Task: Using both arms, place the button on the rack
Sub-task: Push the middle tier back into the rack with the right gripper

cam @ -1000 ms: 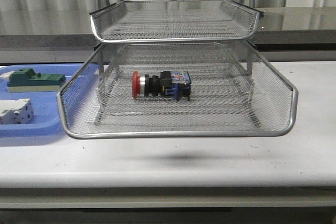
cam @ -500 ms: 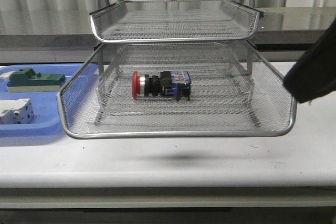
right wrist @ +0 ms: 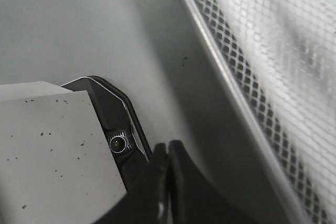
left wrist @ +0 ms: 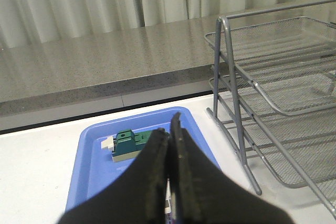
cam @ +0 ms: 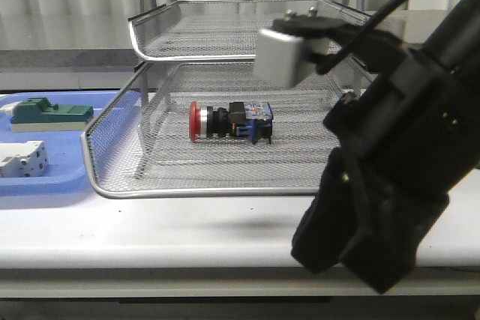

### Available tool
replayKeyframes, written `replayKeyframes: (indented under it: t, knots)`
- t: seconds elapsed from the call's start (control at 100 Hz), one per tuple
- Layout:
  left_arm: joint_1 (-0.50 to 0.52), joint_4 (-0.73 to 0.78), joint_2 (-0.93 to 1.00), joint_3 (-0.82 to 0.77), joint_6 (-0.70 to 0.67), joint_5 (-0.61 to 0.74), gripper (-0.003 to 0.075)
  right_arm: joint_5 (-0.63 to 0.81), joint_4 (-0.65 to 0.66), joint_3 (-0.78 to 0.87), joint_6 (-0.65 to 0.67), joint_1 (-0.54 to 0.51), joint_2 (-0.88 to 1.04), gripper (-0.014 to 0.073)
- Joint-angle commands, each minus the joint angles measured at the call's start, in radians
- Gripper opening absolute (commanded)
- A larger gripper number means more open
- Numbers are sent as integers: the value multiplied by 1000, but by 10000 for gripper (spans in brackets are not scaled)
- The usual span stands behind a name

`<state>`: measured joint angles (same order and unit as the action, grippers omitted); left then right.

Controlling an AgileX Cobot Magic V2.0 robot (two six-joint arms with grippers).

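Silver wire mesh forms the rack (cam: 247,177), which stands on a white table (cam: 150,237). The button (cam: 229,122) lies on its side in the lower tray visible in the front view, red cap pointing to the left, untouched by either arm. So the grasp is still to come.

The right arm (cam: 397,177) fills the near right of the front view, a grey boxy module (cam: 281,54) at its upper end. The right gripper (right wrist: 167,182) has its fingers pressed together with nothing between them, beside the rack's rim. The left gripper (left wrist: 170,166) is likewise closed and empty, above a blue tray (left wrist: 94,171) holding a green block (left wrist: 128,142) (white blocks sit there too).

Risk: the right arm is close to the rack's front corner. A careless swing could knock the rack and roll the button out of place.
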<state>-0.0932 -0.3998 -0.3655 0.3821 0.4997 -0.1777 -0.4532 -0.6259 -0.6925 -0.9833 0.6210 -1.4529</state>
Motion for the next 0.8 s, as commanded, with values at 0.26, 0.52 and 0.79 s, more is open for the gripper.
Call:
replayKeyframes:
  t: [0.26,0.52,0.79]
  knots:
    - [-9,-16,-6,27,-7,81,-20,117,-11,-82,-15,15,-47,-60]
    - [-9,-16,-6,27,-7,81,-20,134,25,-167,-15,-4,-144,-60]
    - [-9,-16,-6,27,-7,81,-20,132,52,-296,-15,-78,-214,-60]
